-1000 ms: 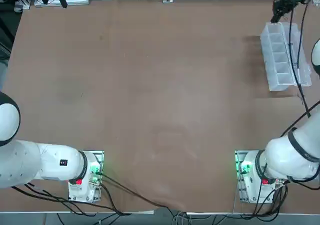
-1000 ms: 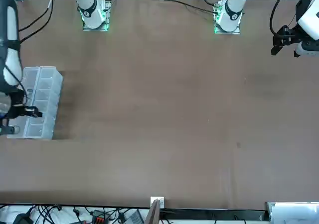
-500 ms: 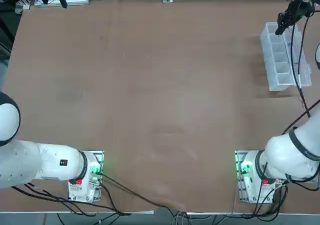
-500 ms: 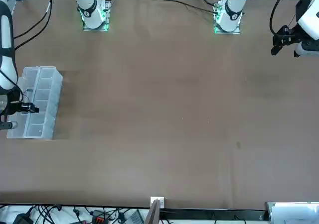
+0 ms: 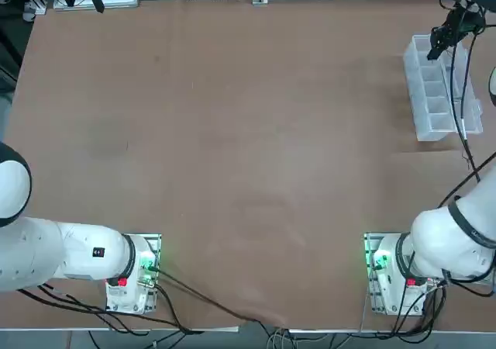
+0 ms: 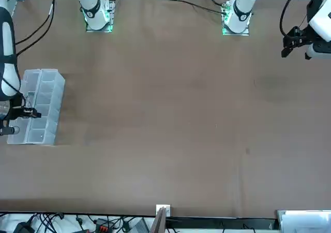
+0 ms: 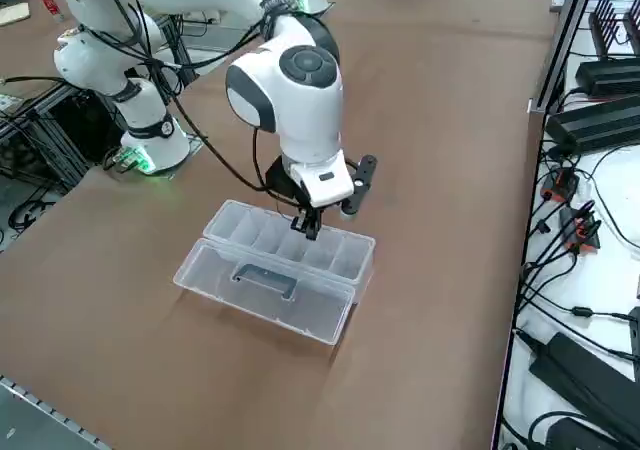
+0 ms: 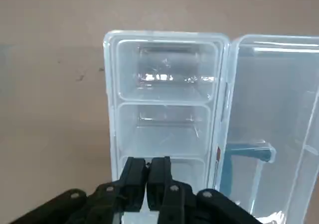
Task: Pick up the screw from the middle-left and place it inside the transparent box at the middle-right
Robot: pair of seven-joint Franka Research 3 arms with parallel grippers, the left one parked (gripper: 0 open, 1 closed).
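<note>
You are seeing the right gripper (image 8: 148, 165) shifting back toward the arms' bases, its tips now sitting above the transparent box (image 8: 162, 135), nearer its middle.

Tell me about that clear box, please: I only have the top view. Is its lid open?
Observer: Yes. The right side view shows the lid opened out beside the compartments, with a greyish handle.

Operator: What are the robot's fingers doing up there? The arm's dark end hides them from me.

Observer: The right wrist view shows the right gripper closed, its fingertips over the row of compartments of the transparent box.

Operator: Is there anything in those little spaces?

Observer: I see no screw in the two compartments ahead of the fingertips. Whether one sits between them, I can't tell.
</note>
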